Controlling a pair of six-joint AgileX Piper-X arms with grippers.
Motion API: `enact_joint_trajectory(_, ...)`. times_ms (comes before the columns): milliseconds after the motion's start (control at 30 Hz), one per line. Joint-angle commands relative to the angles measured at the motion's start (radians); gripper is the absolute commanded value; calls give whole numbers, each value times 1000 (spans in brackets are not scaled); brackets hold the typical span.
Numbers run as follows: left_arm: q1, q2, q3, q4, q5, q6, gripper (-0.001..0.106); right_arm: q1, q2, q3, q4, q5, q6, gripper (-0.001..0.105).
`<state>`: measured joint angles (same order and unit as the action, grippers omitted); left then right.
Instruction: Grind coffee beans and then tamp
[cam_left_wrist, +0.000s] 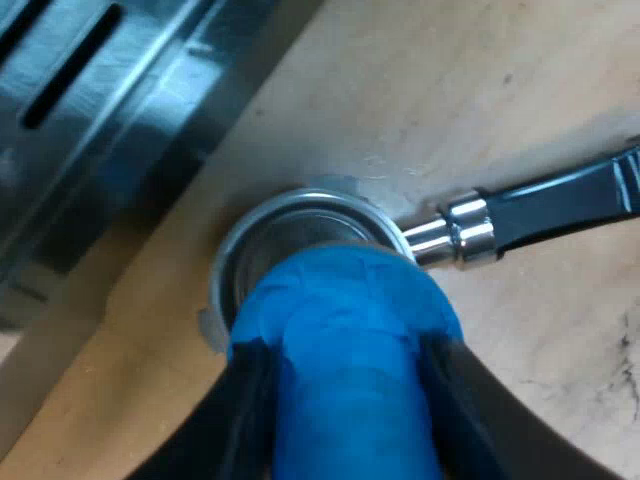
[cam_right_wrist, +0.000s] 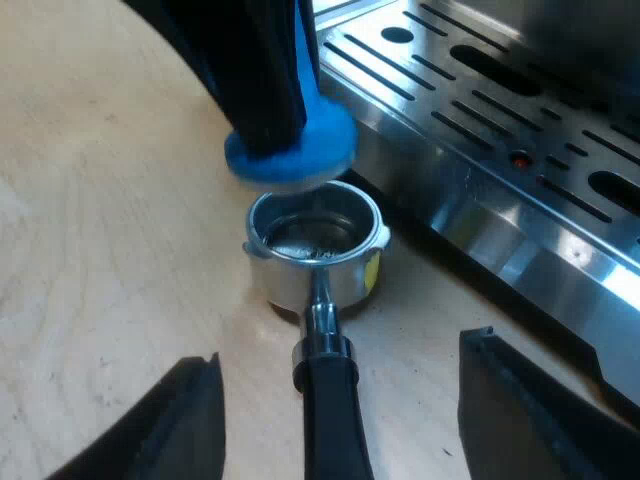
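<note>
Right wrist view looks down on a pale wooden table (cam_right_wrist: 90, 220), faintly scuffed and dotted with dark specks near the metal holder (cam_right_wrist: 315, 245). The holder lies loose on the wood with its basket mouth upward, just beside the slotted steel drip tray (cam_right_wrist: 480, 110) of the espresso machine (cam_right_wrist: 560, 250). The right gripper (cam_right_wrist: 340, 375) hangs low at the holder's handle end, tilted down toward the basket. Its black fingers (cam_right_wrist: 180, 425) are spread wide, one on either side of the holder's dark handle (cam_right_wrist: 330, 410) and apart from it, holding nothing. Directly above the holder, the left gripper (cam_right_wrist: 262, 90) reaches down steeply from overhead. Left wrist view shows its two fingers (cam_left_wrist: 245, 410) clamped narrowly on the sides of the blue tamper (cam_left_wrist: 350, 340). The tamper's round base sits just over the holder's basket and covers much of its mouth; whether base and rim touch cannot be told. The handle's chrome neck juts from the holder across bare wood.
</note>
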<state>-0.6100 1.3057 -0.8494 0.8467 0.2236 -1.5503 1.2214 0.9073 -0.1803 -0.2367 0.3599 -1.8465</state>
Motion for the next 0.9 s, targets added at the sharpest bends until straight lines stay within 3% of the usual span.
enact_joint_trajectory(33,-3,12,-8,-9,-5,6,1,0,-1,-2,-15,-2,-13,54)
enact_joint_trajectory(467,-3,58,-8,-42,-3,6,1,0,-1,-2,-15,-2,-13,54)
enact_joint_trajectory(667,-3,58,-8,-45,41,6,1,0,-1,-2,-15,-2,-13,54)
enact_joint_trajectory(900,-3,58,-8,-47,16,6,1,0,-1,-2,-15,-2,-13,54)
